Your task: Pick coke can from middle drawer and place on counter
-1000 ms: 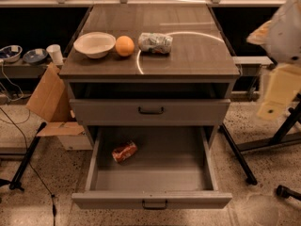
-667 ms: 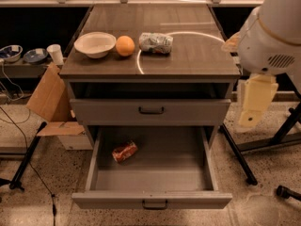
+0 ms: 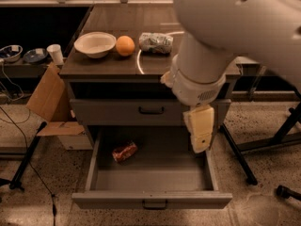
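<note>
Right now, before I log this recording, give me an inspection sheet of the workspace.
Surface: dark brown wood-grain counter, pale curved line across it.
Job's things: small red-brown coke can lying on its side in the open grey metal middle drawer, left part.
Clutter: white bowl, orange fruit, silvery packet on the counter.
Grippers: pale gripper hangs over the drawer's right side, apart from the can.
Cables: black cable on the floor, left.
Surroundings: cardboard box, white cup, speckled floor.

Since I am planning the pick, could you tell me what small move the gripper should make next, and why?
Probably carry the gripper toward the picture's left and lower. It hangs over the right side of the open middle drawer, while the coke can lies on its side near the drawer's left wall, untouched.
</note>
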### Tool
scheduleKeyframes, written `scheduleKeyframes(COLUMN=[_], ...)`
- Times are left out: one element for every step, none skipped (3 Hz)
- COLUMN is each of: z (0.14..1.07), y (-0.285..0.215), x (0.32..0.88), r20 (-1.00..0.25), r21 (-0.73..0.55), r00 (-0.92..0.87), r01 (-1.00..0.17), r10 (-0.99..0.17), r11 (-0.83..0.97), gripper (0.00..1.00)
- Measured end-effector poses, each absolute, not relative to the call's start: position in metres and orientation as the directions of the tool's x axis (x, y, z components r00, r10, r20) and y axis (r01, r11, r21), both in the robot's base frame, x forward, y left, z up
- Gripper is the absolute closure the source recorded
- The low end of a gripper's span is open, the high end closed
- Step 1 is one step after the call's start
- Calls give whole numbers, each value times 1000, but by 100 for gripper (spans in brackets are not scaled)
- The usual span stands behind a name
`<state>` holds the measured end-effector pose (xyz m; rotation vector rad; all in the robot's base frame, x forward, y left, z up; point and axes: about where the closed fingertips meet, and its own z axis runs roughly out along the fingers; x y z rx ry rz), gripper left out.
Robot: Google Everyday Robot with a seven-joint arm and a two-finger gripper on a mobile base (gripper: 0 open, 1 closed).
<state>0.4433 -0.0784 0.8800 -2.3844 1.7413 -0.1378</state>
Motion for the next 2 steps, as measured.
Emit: scheduleKeyframes(z=[841,808], y=[-36,4], x=[449,459], r20=[24,85], r21=[-164,-134], r00=[444,530], r01=[-882,-833], r10=[-896,-844], r11=[-441,-537], gripper=[0,0])
